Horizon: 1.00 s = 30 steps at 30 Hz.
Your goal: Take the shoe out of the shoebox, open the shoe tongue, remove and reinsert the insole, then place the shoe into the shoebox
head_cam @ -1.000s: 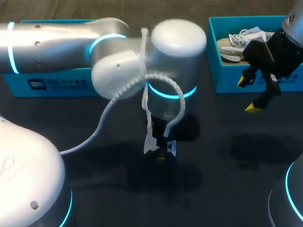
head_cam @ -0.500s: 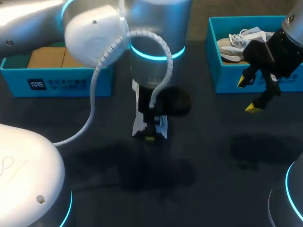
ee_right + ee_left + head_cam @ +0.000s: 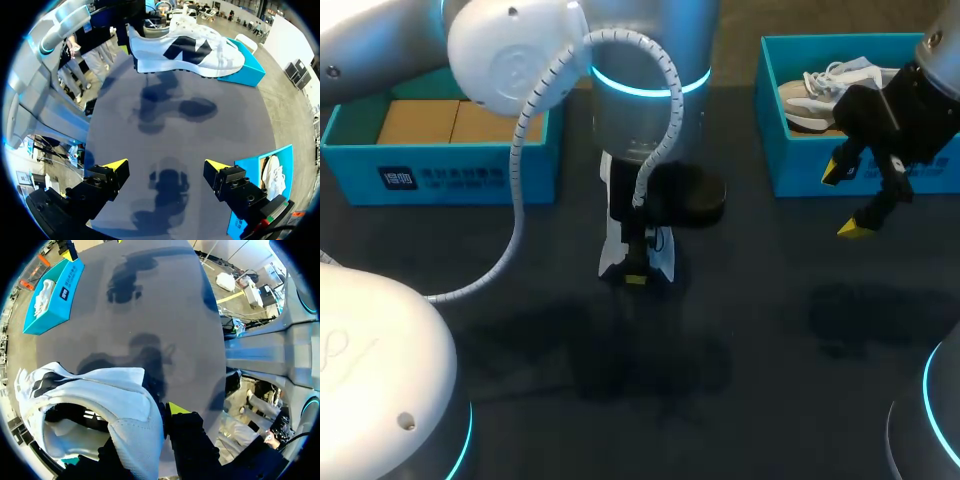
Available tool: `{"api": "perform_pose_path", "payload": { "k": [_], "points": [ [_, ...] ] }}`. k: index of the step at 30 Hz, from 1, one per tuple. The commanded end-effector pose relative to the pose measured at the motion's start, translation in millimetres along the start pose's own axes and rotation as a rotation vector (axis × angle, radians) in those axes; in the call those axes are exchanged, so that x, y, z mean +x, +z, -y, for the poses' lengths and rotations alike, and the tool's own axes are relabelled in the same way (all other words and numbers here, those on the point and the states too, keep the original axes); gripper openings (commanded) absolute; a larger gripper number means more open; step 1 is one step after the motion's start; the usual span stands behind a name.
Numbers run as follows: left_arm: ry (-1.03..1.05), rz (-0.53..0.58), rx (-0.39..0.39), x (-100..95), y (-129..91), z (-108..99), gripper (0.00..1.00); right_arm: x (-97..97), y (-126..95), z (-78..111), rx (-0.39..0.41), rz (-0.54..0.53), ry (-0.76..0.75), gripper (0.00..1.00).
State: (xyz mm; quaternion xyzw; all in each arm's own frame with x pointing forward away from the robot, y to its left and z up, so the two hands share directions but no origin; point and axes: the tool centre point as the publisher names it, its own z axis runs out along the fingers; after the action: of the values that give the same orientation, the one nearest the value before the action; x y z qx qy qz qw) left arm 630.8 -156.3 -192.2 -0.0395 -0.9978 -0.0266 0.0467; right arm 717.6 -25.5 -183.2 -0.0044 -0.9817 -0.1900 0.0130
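While the left gripper [image 3: 157, 415] clamps the white sneaker [image 3: 185, 47] by its heel above mid-table, the right gripper [image 3: 165, 167] hangs wide open, well apart — sneaker side-on ahead of it, toe toward the left shoebox [image 3: 247, 70].

The left arm [image 3: 510, 60] wears glossy silver-white shells with glowing cyan rings [image 3: 650, 88] at the joints. A white ribbed cable [image 3: 516, 200] loops alongside it; the right gripper [image 3: 843, 200] is black, fingertips yellow.
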Motion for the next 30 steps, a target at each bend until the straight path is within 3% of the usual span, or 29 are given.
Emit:
{"api": "perform_pose_path", "payload": {
  "k": [1, 11, 30],
  "points": [
    [0.0, 0.001, 0.0, -0.1, -1.9, -1.0, 0.0, -0.8, 1.1, -0.7, 0.003, 0.0, 0.001, 1.0],
    [0.06, -0.056, -0.013, -14.2, 2.0, -12.6, 0.0, -0.8, 1.1, -0.7, 0.003, 0.0, 0.001, 1.0],
    [0.132, -0.088, -0.031, -86.1, -7.6, -128.9, 0.0, -0.8, 1.1, -0.7, 0.003, 0.0, 0.001, 1.0]
  ]
}}
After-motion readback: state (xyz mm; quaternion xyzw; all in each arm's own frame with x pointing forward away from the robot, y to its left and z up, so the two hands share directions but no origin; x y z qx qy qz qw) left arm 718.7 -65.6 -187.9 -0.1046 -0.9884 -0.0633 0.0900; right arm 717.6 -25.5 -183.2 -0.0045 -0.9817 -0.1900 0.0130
